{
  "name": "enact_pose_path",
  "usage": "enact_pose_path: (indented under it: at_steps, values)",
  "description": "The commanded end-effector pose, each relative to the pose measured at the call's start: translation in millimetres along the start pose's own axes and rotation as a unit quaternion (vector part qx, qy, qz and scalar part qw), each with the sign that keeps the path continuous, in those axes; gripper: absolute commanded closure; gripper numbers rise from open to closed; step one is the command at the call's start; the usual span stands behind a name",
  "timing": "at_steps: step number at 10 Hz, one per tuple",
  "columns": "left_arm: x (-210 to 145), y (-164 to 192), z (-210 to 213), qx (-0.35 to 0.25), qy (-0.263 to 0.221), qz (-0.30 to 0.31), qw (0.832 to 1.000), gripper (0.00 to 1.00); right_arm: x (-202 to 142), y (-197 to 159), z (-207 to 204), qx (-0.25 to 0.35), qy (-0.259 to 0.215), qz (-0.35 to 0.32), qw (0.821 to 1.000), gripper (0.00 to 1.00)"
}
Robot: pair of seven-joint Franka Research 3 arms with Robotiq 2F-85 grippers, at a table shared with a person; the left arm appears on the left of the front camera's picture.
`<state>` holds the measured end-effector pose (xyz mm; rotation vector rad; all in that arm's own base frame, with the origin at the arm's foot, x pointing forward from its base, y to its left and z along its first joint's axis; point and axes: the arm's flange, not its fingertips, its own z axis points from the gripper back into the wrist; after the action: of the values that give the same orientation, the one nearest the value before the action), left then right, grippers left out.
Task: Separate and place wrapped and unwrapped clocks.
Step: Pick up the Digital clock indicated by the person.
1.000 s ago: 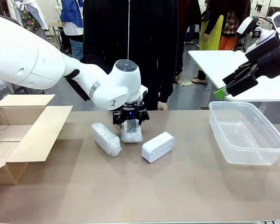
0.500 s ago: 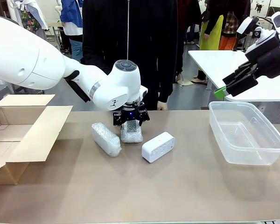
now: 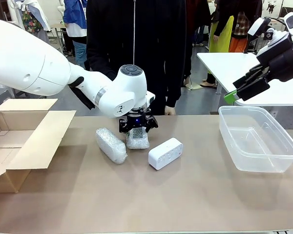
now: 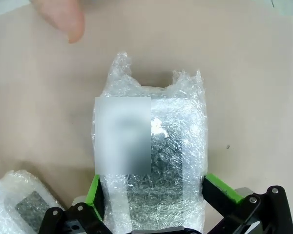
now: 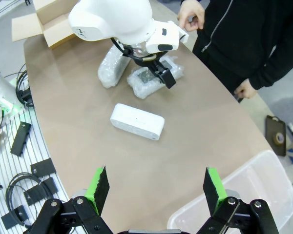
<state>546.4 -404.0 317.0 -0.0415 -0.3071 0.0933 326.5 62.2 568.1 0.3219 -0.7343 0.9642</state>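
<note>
Barely any change over the last second: the left arm's elbow has shifted a touch and the wrist has sunk slightly. All three clocks lie where they lay. Reads as the last settling before a grasp; nothing sorted yet.

Far left of front view: open cardboard box (image 3: 19,141), flaps out, nothing visible inside. Left of centre: first wrapped clock (image 3: 111,145), lying angled on the table (image 3: 136,204), untouched. Just right of it, touching or nearly so: second wrapped clock (image 3: 137,140), with the left gripper (image 3: 138,127) down over its far end.

Left wrist view: jaws at full spread, green pads (image 4: 217,187) flanking the bubble wrap, one each side. The lower-left pad looks to brush the wrap; the other sits just beside it. No squeeze visible, so it is straddling, not holding. Person's fingertip (image 4: 68,22) at upper left of that view, apart from the bundle.

Right of centre, front view: bare white clock (image 3: 165,153), dotted face showing, on its own. Right side: clear plastic tub (image 3: 260,168), looks empty. Upper right, above it: right gripper (image 3: 244,88), jaws wide apart, nothing between them, touching nothing.
</note>
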Motion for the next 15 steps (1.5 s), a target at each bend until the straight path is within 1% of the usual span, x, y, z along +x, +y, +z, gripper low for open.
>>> enact_pose_path:
  at_steps: [1,6,9,11,12,13,14,15]
  values:
    - [-1.1,1.9,-6.3,-0.008,0.012,-0.008,1.0,0.0,-0.9,-0.5,-0.9,0.003,-0.003,-0.002,1.0,0.0]
    - [0.2,3.9,1.6,-0.038,0.013,-0.01,0.999,0.0,-0.9,-0.5,-0.9,0.003,-0.003,-0.002,1.0,0.0]
    - [-0.5,4.4,3.4,-0.026,0.008,-0.013,1.0,0.0,-0.9,-0.5,-0.9,0.003,-0.003,-0.002,1.0,0.0]
    - [0.0,5.0,3.4,-0.015,0.006,-0.001,1.0,0.0,-0.9,-0.5,-0.9,0.003,-0.003,-0.002,1.0,0.0]
    - [1.0,5.3,4.2,-0.009,0.013,0.0,1.0,0.2,-0.9,-0.5,-0.9,0.003,-0.003,-0.002,1.0,0.0]
    - [1.5,6.1,5.4,-0.008,0.012,0.001,1.0,0.2,-0.9,-0.5,-0.9,0.003,-0.003,-0.002,1.0,0.0]
    - [1.7,6.5,6.2,-0.008,0.013,0.001,1.0,0.4,-0.9,-0.5,-0.9,0.003,-0.003,-0.002,1.0,0.0]
    - [1.5,6.4,6.8,-0.008,0.014,0.001,1.0,0.25,-0.9,-0.5,-0.9,0.003,-0.003,-0.002,1.0,0.0]
